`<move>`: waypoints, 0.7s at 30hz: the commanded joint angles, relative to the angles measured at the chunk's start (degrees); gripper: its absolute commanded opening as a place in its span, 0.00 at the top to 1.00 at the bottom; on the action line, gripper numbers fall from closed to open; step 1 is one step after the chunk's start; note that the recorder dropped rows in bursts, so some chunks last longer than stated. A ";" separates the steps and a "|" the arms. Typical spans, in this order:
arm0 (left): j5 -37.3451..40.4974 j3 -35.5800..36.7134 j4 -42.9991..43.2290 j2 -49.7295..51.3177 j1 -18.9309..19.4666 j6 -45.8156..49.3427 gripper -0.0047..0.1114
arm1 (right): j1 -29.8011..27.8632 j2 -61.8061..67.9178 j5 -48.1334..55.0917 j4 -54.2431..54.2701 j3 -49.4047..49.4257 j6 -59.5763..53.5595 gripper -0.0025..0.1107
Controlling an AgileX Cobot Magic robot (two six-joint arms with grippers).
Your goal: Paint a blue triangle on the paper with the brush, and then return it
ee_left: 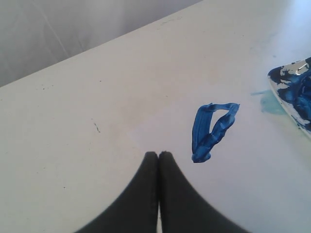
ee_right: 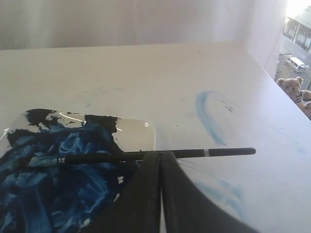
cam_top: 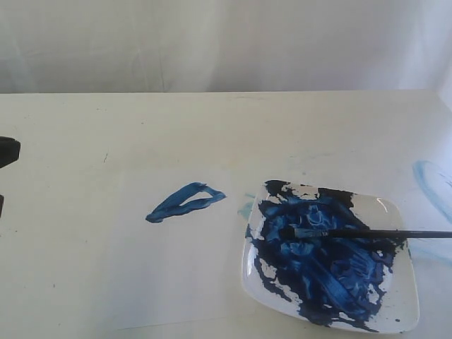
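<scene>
blue triangle [cam_top: 185,201]: painted on the paper [cam_top: 176,282], left of the plate [cam_top: 388,212].
brush [cam_top: 367,233]: laid across the plate with its bristles in the paint and its handle overhanging the right rim. it is judged returned, so that wet paint is held off the bench [cam_top: 212,127].
left pincer [ee_left: 158,155]: closed and empty, above the bench near the triangle.
right pincer [ee_right: 160,156]: closed with nothing gripped; the brush is seen beyond its tips.
task: judged complete.
</scene>
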 commanded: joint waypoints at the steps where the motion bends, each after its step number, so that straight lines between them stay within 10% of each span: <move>1: -0.06 0.46 -1.12 -0.29 0.25 -0.24 0.96 | 0.16 -0.38 -0.15 -0.56 0.14 -3.09 0.98; 21: -0.06 0.46 -1.12 -0.29 0.25 -0.24 0.96 | 0.16 -0.38 -0.15 -0.45 0.14 -2.40 0.98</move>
